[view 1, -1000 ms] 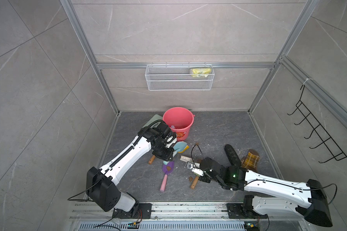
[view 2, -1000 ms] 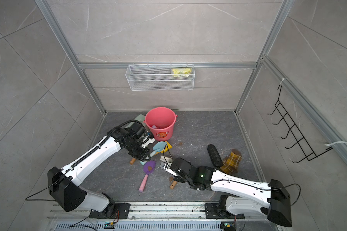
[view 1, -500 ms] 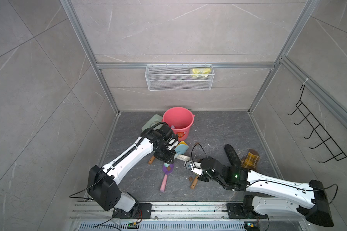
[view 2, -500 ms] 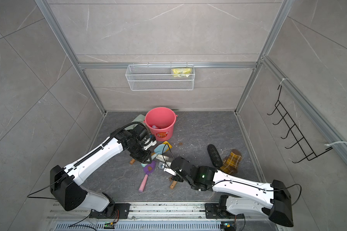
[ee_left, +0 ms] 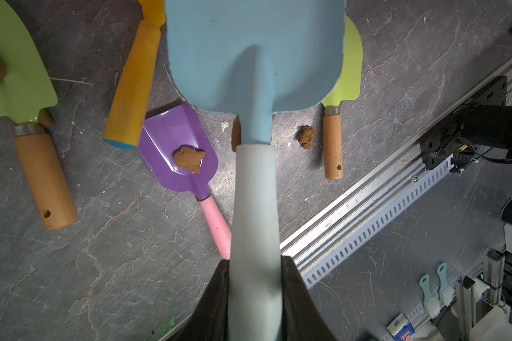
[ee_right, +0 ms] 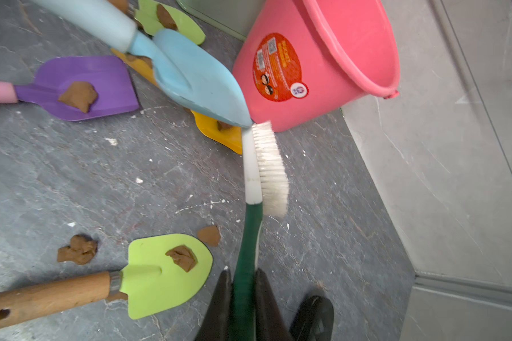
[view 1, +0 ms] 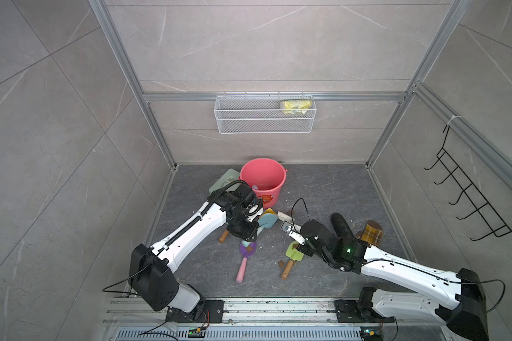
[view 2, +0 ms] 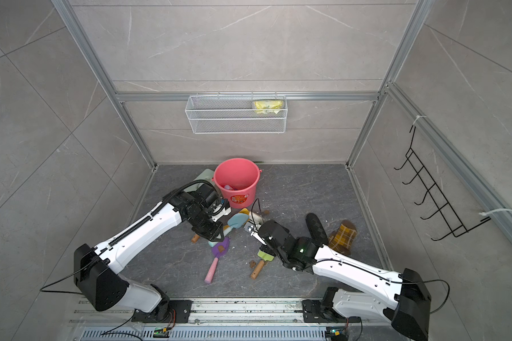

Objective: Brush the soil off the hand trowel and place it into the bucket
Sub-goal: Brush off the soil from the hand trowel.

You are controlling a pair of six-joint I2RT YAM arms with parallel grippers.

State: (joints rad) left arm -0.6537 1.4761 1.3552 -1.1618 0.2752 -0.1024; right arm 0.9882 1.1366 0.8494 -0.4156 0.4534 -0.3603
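Left wrist: blue trowel (ee_left: 254, 59) between fingers (ee_left: 296, 298)

Left arm (view 1: 195, 233): base at 7 o'clock on the front rail, white link stretched toward 1 o'clock, wrist bent downward.
Left gripper (ee_left: 254, 280): jaws closed tight on the pale handle of the blue trowel (ee_left: 254, 59).
Right arm (view 1: 396, 265): base at 5 o'clock, lying low, reaching toward 10 o'clock.
Right gripper (ee_right: 243, 276): jaws clamped on the green handle of the brush (ee_right: 250, 165).
Spacing: grippers near each other, apart.
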